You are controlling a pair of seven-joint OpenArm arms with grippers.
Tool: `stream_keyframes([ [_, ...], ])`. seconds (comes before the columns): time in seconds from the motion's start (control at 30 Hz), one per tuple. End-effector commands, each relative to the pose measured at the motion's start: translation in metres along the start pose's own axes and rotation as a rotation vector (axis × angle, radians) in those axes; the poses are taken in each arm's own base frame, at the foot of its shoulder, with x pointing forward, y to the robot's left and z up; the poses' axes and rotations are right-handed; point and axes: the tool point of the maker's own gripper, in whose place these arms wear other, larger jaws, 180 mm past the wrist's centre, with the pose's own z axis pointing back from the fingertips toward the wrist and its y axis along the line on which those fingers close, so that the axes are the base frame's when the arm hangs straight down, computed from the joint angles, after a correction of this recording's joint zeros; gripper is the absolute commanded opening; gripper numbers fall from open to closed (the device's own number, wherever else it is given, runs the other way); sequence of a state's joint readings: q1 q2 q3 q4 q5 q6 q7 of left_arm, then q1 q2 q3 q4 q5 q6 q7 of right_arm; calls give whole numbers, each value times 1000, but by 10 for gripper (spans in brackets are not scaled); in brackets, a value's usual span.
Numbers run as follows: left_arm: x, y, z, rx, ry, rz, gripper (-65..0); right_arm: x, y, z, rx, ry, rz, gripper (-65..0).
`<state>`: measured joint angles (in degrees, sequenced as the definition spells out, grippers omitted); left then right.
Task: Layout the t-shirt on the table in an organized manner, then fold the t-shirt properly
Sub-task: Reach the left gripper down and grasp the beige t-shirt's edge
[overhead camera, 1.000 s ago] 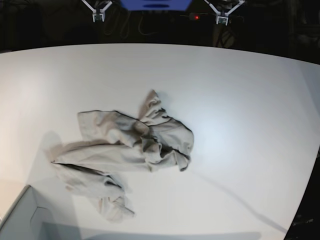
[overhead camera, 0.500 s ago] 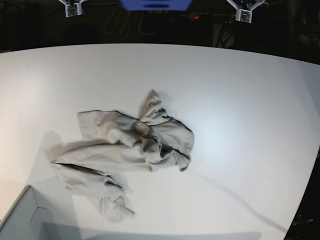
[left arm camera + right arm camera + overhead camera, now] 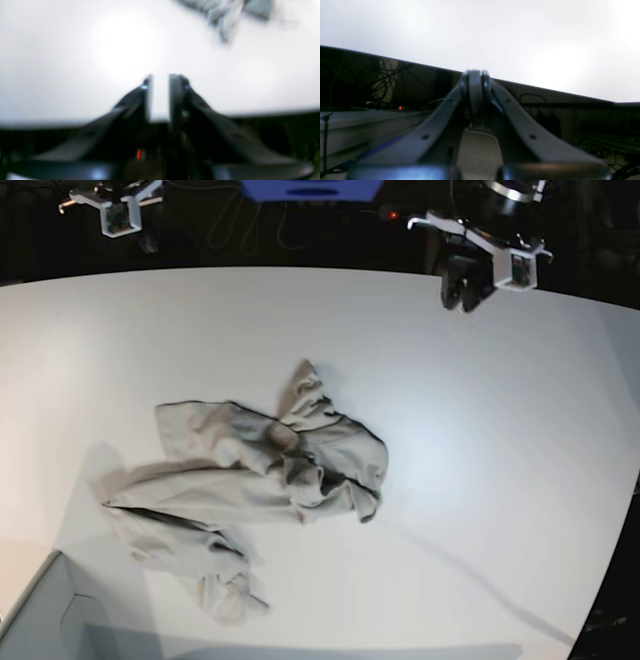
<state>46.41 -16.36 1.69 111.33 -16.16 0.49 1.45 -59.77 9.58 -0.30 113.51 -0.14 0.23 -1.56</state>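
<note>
The t-shirt (image 3: 250, 485) lies crumpled on the white bench (image 3: 480, 430), a little left of the middle in the base view and toward the near edge; its long axis runs on a slant, from a narrow tip pointing to the far side down to a rumpled end at the near left; the bulk is bunched in folds at the middle right, with a flatter panel spreading to the left; which end is collar and which is hem cannot be told; no label or writing can be read on the cloth. The left tool (image 3: 458, 290) hangs over the far right edge of the bench, well apart from the shirt; in the blurred left wrist view its jaws stand slightly parted with bare bench showing between them, gripping nothing (image 3: 159, 96); a corner of the shirt (image 3: 225, 15) shows far off at the top. The right tool (image 3: 475, 75) is clenched, fingers pressed together and empty, at the far left bench edge.
</note>
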Motion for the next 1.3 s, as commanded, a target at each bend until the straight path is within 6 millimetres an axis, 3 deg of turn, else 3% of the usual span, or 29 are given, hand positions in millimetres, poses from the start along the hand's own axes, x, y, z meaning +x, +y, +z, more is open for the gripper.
stream_keyframes([
  [0.0, 15, -9, -5, -20, -57, 17, -445, 7, -1, 3, 3, -26, 6, -634],
  [0.07, 28, -16, -20, -41, -99, 20, -440, 7, 0, 3, 2, -26, 4, -581],
  [0.23, 37, -33, -72, -84, -48, 29, -460, 8, -3, 2, -4, -31, 7, -455],
  [0.47, 38, -45, -143, -84, 54, 83, -458, 8, -3, 2, -4, -32, 8, -440],
  [0.57, 31, -52, -164, -83, 82, 120, -412, 8, -3, 2, -4, -32, 8, -440],
  [0.7, 17, -68, -174, -94, 122, 171, -296, 8, -3, 2, -4, -32, 7, -440],
  [0.8, 0, -78, -180, -98, 168, 200, -256, 8, -3, 2, -4, -32, 7, -440],
  [1.0, -32, -109, -197, -163, 271, 150, -254, 7, -3, 2, -4, -29, 8, -440],
  [1.2, -27, -135, -203, -214, 272, 138, -259, 6, -1, 2, 1, -26, 6, -440],
  [1.27, -32, -134, -203, -210, 284, 137, -323, 5, -1, 2, 1, -25, 6, -440],
])
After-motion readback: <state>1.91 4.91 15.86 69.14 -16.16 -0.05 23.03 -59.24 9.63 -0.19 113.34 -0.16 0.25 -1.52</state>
